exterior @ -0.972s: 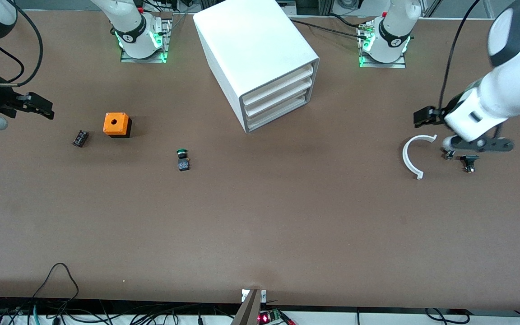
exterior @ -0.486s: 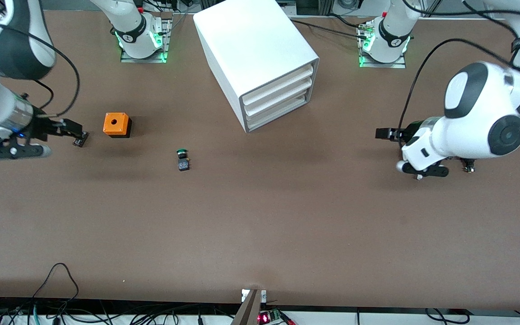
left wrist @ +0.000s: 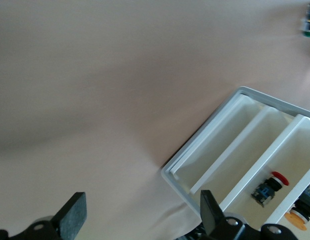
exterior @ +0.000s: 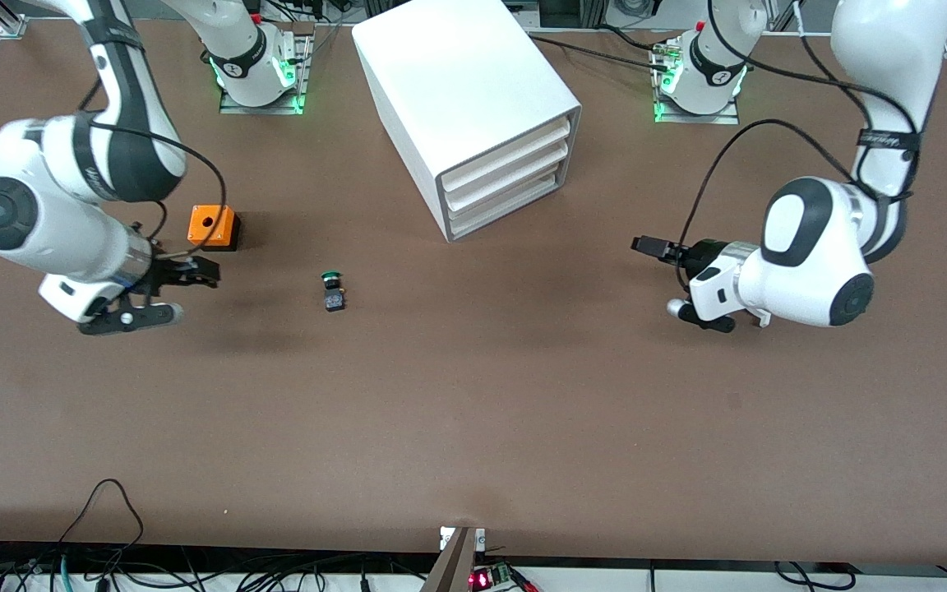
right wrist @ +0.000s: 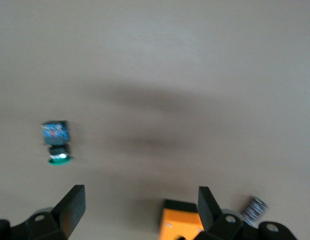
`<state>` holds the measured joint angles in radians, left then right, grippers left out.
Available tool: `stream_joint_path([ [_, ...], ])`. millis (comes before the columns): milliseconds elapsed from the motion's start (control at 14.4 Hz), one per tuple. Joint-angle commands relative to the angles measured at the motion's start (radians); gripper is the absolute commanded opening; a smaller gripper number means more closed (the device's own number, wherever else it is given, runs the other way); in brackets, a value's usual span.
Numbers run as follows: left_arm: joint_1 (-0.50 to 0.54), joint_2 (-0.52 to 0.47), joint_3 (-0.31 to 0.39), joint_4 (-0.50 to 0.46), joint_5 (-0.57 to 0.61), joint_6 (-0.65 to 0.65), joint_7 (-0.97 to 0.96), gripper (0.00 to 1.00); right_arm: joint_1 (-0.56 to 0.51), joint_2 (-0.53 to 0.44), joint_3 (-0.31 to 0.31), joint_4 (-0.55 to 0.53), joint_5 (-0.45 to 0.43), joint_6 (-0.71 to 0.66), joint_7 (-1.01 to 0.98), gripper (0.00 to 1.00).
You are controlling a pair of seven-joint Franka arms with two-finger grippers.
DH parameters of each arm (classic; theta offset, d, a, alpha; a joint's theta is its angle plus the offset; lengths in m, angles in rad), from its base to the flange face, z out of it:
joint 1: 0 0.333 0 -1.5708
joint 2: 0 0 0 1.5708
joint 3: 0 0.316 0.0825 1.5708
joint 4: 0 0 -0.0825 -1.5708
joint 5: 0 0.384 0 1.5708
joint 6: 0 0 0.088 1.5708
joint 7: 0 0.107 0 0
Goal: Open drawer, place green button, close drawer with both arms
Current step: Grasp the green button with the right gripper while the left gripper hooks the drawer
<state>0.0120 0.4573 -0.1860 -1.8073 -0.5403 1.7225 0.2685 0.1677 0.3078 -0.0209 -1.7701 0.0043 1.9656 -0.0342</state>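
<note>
Green-capped button (exterior: 331, 290) lies loose on the bench while right tool (exterior: 194, 272) and left tool (exterior: 646, 245) hover wide open and empty, drawer (exterior: 509, 205) shut.

Brown table (exterior: 473, 427) fills view; black cables (exterior: 103, 559) along near edge, 2 green-lit base plates (exterior: 260, 103).

A robotics lab: two white robot arms (exterior: 71, 222) (exterior: 819, 255) are bolted to metal base plates (exterior: 264, 103) at the 12 o'clock edge of a wide brown table (exterior: 473, 411). Loose cables (exterior: 103, 526) and a small circuit board (exterior: 490, 578) sit along its 6 o'clock edge.
</note>
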Motion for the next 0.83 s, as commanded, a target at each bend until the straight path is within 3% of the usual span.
stream_joint_path([
  [0, -0.010, 0.043, -0.007, -0.098, -0.168, 0.078, 0.167, 0.99, 0.058, 0.045, -0.004, -0.008, 0.034, 0.059, 0.127, 1.00],
  [417, -0.033, 0.110, -0.127, -0.260, -0.458, 0.205, 0.394, 0.96, 0.162, 0.119, 0.029, -0.040, 0.036, 0.131, 0.168, 1.00],
  [764, -0.050, 0.126, -0.208, -0.310, -0.475, 0.226, 0.411, 0.79, 0.177, 0.119, 0.048, -0.175, 0.022, 0.274, 0.155, 1.00],
])
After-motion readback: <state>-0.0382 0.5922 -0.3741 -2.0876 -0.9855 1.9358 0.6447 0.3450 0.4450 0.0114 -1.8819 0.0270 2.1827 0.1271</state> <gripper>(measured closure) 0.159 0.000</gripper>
